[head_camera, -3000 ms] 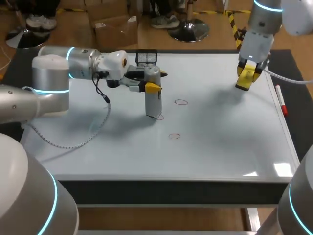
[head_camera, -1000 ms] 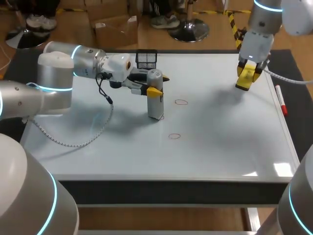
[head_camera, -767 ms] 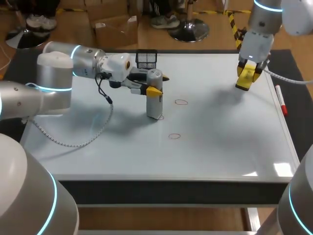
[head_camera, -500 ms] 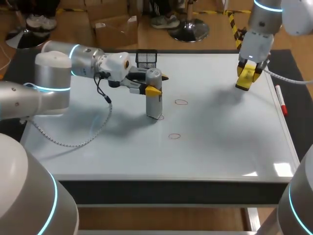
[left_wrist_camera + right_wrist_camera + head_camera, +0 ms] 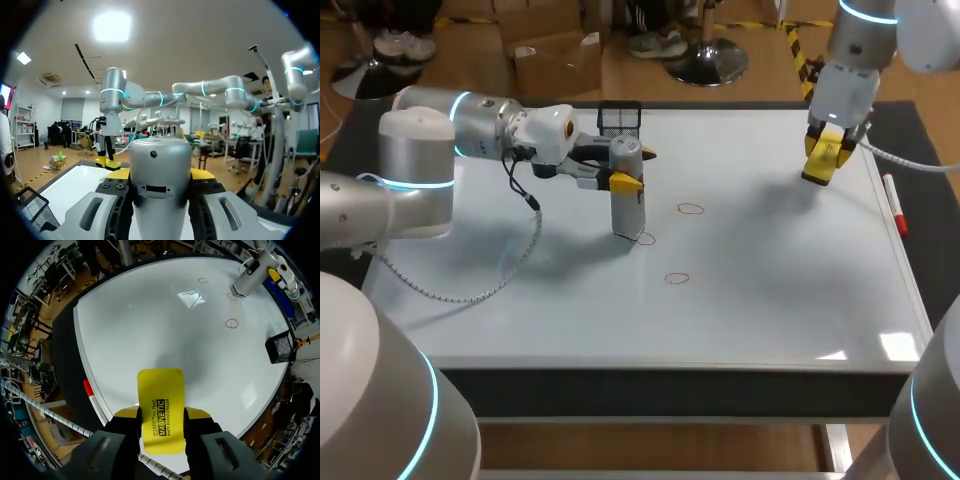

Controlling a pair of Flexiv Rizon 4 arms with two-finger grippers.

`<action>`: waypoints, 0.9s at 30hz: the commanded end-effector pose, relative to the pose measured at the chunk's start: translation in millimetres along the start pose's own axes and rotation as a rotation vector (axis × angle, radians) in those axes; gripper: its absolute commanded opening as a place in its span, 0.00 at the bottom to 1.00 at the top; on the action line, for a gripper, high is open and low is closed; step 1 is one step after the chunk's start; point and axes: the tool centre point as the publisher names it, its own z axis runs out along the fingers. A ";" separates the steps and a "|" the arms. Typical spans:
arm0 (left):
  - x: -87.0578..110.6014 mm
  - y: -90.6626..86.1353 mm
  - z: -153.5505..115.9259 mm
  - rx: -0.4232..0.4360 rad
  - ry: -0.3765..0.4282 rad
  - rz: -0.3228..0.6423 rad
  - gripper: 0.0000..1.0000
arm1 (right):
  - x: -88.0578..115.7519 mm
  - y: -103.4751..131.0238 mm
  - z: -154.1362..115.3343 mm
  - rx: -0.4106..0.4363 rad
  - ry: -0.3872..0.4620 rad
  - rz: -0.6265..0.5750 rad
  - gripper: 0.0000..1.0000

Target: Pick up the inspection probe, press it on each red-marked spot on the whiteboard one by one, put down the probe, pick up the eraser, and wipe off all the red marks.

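left jaws clamp upright probe [image 5: 630, 212]

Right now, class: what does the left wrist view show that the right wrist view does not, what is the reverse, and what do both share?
Only the left wrist view: a close look at the left fingers clamping the probe from both sides. Only the right wrist view: three red marks, the red-capped marker, and the eraser held close between the right fingers. Both: the whiteboard, the mesh basket, and the probe itself.
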 end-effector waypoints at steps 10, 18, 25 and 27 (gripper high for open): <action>16.1 -9.4 -17.8 -0.002 -0.156 -0.002 0.00 | 0.2 -0.6 -0.9 0.001 0.004 -0.001 0.00; 22.7 -13.4 -38.6 -0.008 -0.259 0.014 0.00 | 0.2 -0.6 -0.9 0.001 0.004 -0.001 0.00; 32.4 -18.9 -63.9 0.008 -0.343 0.036 0.00 | 0.2 -0.6 -0.9 0.001 0.004 -0.001 0.00; 35.7 -21.1 -72.2 0.013 -0.366 0.042 0.00 | 0.2 -0.6 -0.9 0.001 0.004 -0.001 0.00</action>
